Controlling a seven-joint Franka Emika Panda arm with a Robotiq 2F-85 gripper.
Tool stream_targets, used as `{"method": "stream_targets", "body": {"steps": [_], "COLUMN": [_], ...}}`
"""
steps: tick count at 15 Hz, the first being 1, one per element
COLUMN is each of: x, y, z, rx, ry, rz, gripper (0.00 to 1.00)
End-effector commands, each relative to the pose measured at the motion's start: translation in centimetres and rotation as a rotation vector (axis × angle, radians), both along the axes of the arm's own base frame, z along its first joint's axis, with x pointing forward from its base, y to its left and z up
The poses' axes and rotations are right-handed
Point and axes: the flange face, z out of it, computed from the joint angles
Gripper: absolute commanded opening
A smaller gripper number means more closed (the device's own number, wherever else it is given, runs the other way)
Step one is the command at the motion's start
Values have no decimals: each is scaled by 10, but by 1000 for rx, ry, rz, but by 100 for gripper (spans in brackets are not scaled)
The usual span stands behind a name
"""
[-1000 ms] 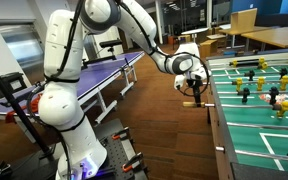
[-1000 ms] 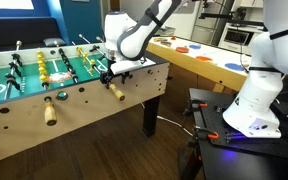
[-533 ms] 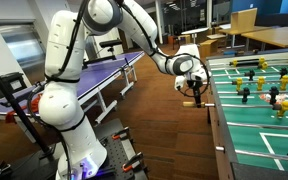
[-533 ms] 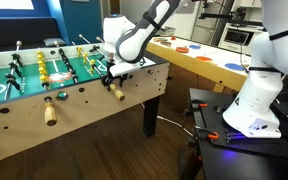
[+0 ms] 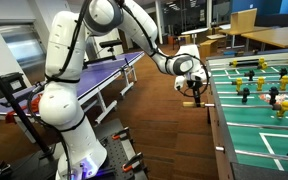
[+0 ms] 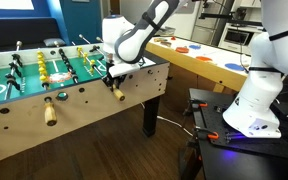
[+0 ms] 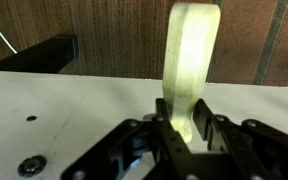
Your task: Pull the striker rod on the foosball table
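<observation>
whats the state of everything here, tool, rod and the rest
tool: shut on the striker rod handle
striker rod: handle gripped, sticking out of the table side
neighbouring handle: free, untouched
foosball table: standing level

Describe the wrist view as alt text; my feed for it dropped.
The claw is closed on the striker rod, its pale tan handle standing upright mid-frame between the dark fingers. Behind lie a pale flat surface with a bolt at lower left and wood-grain brown above it.
</observation>
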Motion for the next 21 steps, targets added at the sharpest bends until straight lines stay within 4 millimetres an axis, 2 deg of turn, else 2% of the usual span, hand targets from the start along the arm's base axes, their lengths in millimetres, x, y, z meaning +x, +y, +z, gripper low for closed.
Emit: {"method": "stream_targets", "body": {"steps": [1,8,13,16,21], "x": [5,-5,-15,-26,-49], "y": [13,54,96,117,139], "z": [0,0,-8,-14,-17], "rx": [10,2,-9,-15,-5], "ry": [26,59,62,67,60], "rz": [16,85,108,114,121], "gripper": [8,8,8,8,8]}}
